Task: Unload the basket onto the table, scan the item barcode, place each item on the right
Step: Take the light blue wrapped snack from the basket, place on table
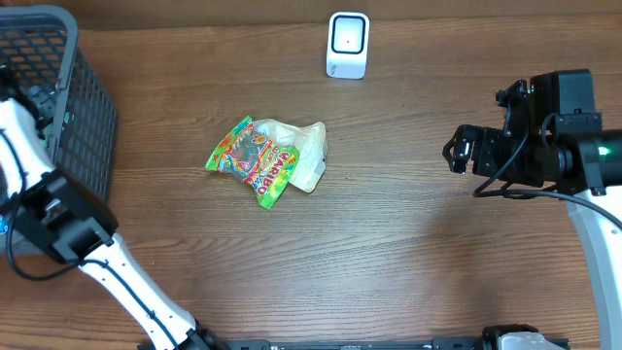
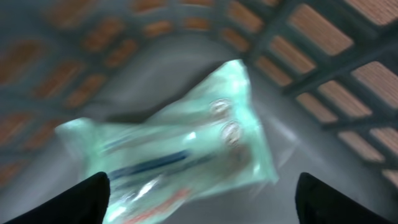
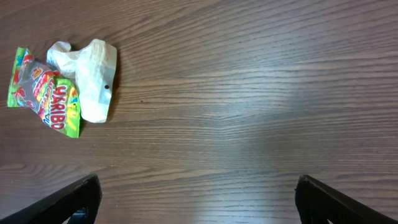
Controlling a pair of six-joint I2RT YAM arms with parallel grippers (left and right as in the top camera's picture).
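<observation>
The left hand gapes empty above a pale green packet in the basket, likely deposited there; the right hand hangs open.

Soft, even room light falls from above on the wooden table, where the candy bag throws only a faint shadow and a pale sheen spreads across the grain right of centre. The right wrist view is crisp, its grain sharp under a milky band of glare, while the right gripper's fingertips sit as unlit black wedges in the lower corners. Inside the basket the left wrist view is dim, bluish and badly smeared by motion blur, the pale green packet streaked with small highlights and the mesh behind it soft.
</observation>
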